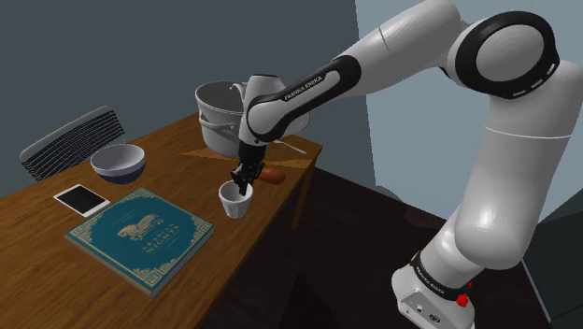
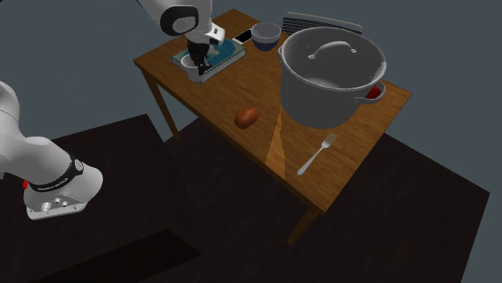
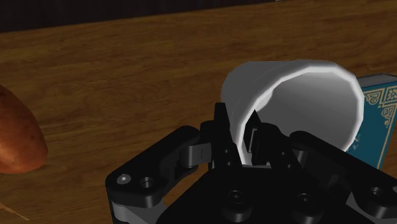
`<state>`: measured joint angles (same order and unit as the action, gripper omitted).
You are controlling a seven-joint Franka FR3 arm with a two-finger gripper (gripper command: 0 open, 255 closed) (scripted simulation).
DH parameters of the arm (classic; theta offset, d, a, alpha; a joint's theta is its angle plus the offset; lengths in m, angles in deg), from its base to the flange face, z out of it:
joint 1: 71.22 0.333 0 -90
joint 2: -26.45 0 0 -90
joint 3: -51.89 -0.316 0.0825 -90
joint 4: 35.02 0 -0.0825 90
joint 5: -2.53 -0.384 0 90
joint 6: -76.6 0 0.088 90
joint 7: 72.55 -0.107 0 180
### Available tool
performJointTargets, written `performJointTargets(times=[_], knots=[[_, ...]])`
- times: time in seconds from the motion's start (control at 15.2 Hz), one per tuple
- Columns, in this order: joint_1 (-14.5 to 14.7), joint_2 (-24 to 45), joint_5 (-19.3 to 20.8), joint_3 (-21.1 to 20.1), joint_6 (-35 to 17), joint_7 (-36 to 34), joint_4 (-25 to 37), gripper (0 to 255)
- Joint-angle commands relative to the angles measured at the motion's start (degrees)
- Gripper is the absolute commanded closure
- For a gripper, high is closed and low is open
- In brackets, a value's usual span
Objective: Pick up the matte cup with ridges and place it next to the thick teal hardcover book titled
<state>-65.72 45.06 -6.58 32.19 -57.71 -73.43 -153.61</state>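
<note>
In the wrist view, the black end effector [image 3: 238, 127] is pinching the rim of a plain white tapered cup [image 3: 305, 95]. The shoulder view is showing it near the wooden desk's [image 1: 177, 164] edge, between a teal gold-patterned hardcover book [image 1: 140, 236] and a reddish-brown oval lump [image 1: 273, 175].

Lower left in the shoulder view, lettering on the book [image 1: 140, 236] is too small to read; the wrist view's edge crops it, and the hand [image 3: 238, 130] hides part of the cup [image 3: 299, 95]

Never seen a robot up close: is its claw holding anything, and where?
Yes, the gripper pinches the white cup by its rim, one finger inside, one outside.
</note>
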Motion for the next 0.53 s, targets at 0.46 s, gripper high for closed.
performJointTargets(times=[0.46], knots=[[0.84,5.38,1.21,0.74,-5.67,0.11,-0.4,255]])
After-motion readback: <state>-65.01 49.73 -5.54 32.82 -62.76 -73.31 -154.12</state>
